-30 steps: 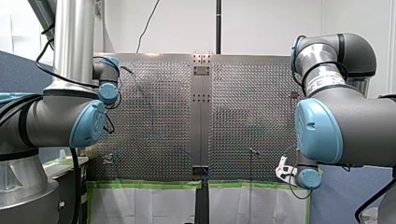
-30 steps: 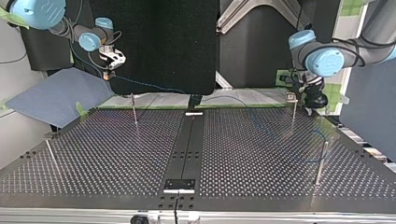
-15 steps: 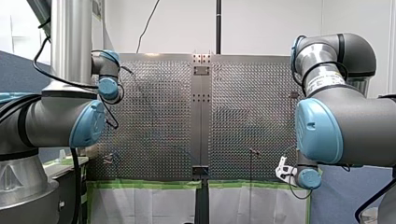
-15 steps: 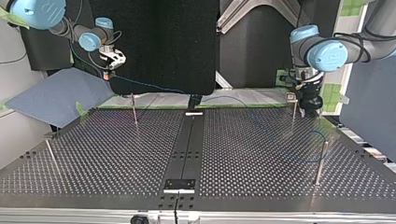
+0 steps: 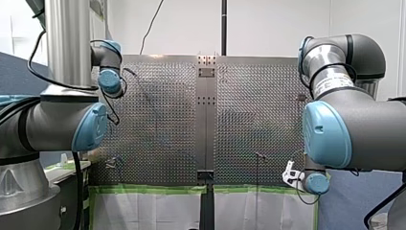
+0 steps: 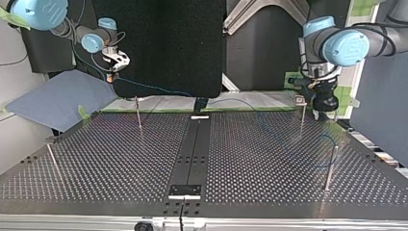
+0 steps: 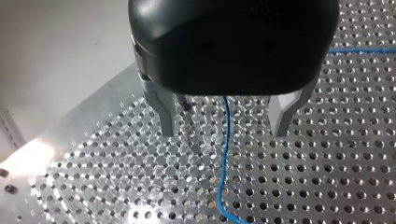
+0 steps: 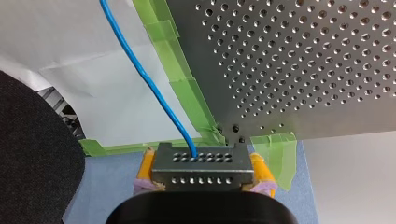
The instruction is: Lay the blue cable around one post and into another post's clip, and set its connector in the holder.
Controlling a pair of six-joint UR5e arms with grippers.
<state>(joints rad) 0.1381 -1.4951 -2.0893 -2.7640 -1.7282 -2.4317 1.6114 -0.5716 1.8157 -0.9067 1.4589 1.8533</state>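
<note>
Left arm [image 6: 346, 45] higher; connector [image 8: 201, 168] in right jaws, wrist view only.

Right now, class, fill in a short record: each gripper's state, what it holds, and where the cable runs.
left gripper: open, holds nothing, over the table
right gripper: shut on the connector, past the table's edge
blue cable: leaves the connector; another stretch passes between the left gripper's fingers
post: close beside the left gripper
</note>
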